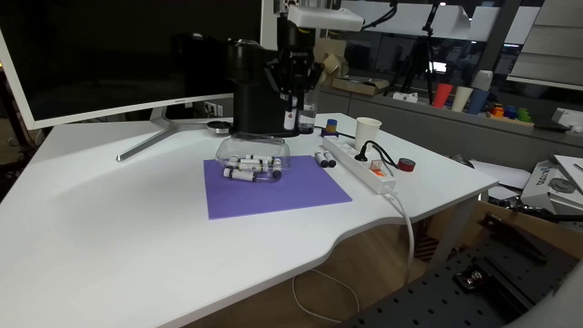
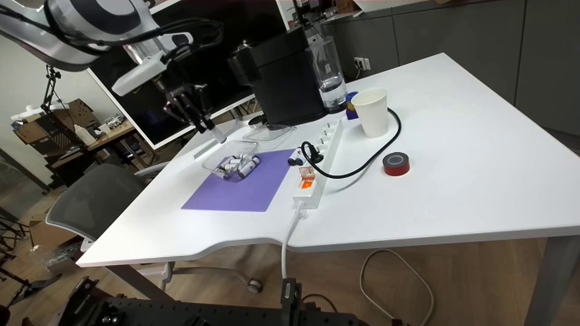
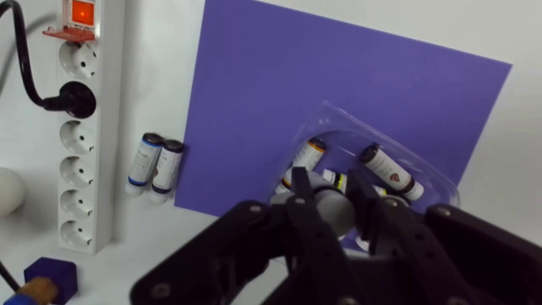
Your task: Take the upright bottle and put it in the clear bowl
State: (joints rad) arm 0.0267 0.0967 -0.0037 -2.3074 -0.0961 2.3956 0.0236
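My gripper (image 1: 294, 101) is shut on the small pale upright bottle (image 1: 290, 118), which hangs roughly vertical below the fingers. In an exterior view the gripper (image 2: 206, 126) and the bottle (image 2: 218, 135) are well above the table. In the wrist view the bottle's round white end (image 3: 336, 212) sits between the fingertips (image 3: 328, 182), with a dark band beyond it. The clear bowl (image 1: 227, 148) is a see-through plastic tub on a purple sheet, also seen in an exterior view (image 2: 235, 144). In the wrist view the bowl (image 3: 438, 190) lies behind the fingers, partly hidden. Several white bottles with dark ends (image 3: 387, 169) lie in it.
Two white bottles (image 3: 156, 165) lie beside the purple sheet (image 3: 338, 63). A white power strip (image 1: 355, 164) with a plugged black cable, a paper cup (image 1: 366, 130) and red tape (image 1: 406, 164) stand nearby. A black box (image 1: 257, 91), glass cylinder (image 2: 333, 86) and monitor (image 1: 114, 54) are behind.
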